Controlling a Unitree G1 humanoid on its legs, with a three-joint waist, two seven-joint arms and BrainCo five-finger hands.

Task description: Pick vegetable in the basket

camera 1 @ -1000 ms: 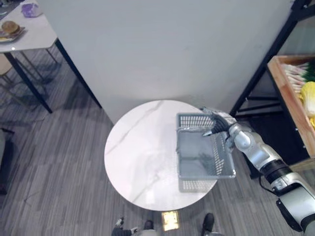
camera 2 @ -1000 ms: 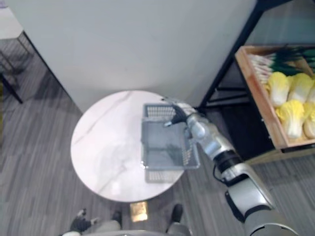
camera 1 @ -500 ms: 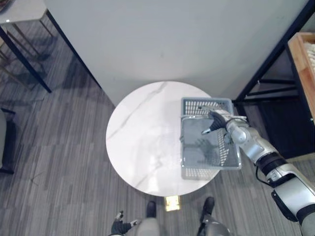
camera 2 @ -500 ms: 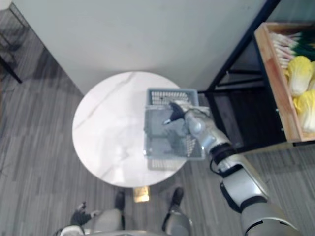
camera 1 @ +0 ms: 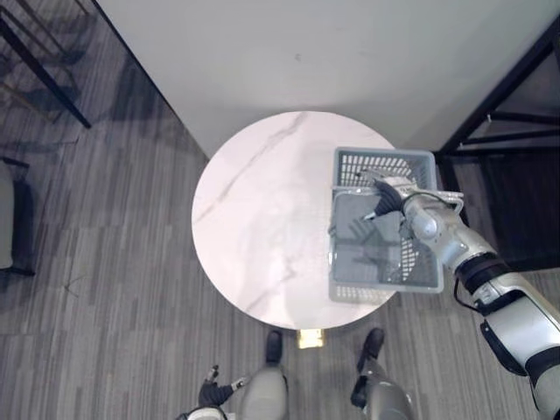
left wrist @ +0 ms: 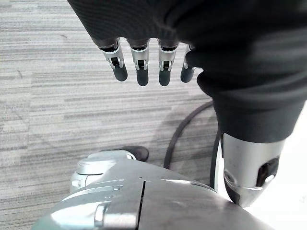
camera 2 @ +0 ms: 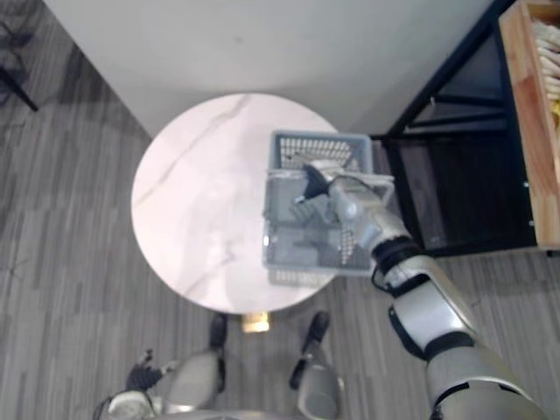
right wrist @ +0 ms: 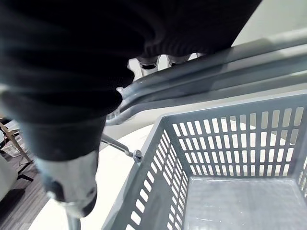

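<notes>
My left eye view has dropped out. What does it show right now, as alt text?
The right hand is at the raised handles of an empty grey plastic basket, which sits at the right side of a round white marbled table and juts past its rim. Grey striped floor surrounds the table, and a pale wall stands behind it.

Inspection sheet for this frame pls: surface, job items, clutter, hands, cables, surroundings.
surface: round white marble table on grey striped floor.
job's things: grey basket on the table's right side, empty; pale vegetables in a wooden crate at far right.
clutter: nothing seen.
hands: right hand still nearly open at the raised basket handles; left hand open, hanging over the floor.
cables: a black cable near the robot's body.
surroundings: white wall, black rack.
</notes>
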